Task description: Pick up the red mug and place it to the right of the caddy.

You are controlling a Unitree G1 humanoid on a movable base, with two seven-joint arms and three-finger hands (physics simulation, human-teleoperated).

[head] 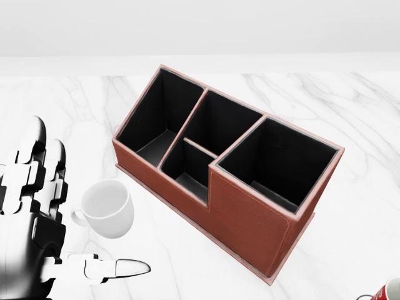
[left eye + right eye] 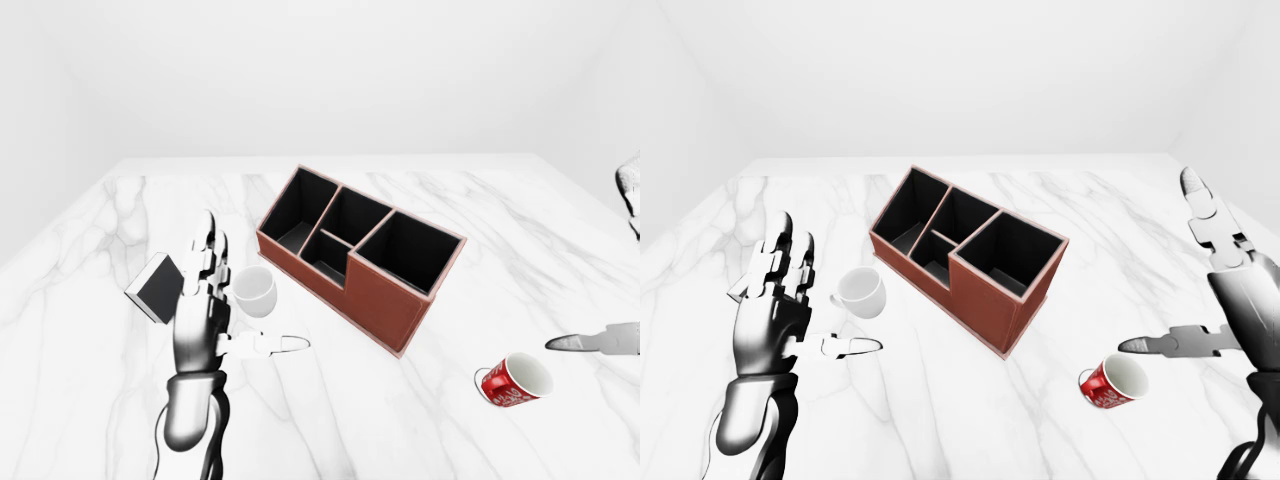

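While the red mug (image 2: 1114, 382) is standing upright on the white marble table (image 2: 940, 420), low and right of centre in the right-eye view, its open mouth is facing up and showing a white inside. White markings are running across its red wall, but they are too small to read as words. It is sitting apart from the caddy (image 2: 970, 258), below and to the right of that box's near corner.

That caddy is a brown leather-look organiser with black-lined compartments, standing at an angle near the middle of the table: one large compartment at its right end, and several smaller ones toward its left. No label or brand is showing on it.

Raised at the right edge of the right-eye view, the right hand (image 2: 1220, 300) is spreading its fingers wide, holding nothing; one finger is pointing left toward the red mug without touching it. Its counterpart, the left hand (image 2: 775, 310), is likewise standing open and empty, fingers upright, thumb stretched to the right.

Just beside that hand, a white mug (image 1: 107, 208) is sitting upright, handle to the left, unmarked. A small dark-faced box (image 2: 157, 287) is lying behind the left hand in the left-eye view.
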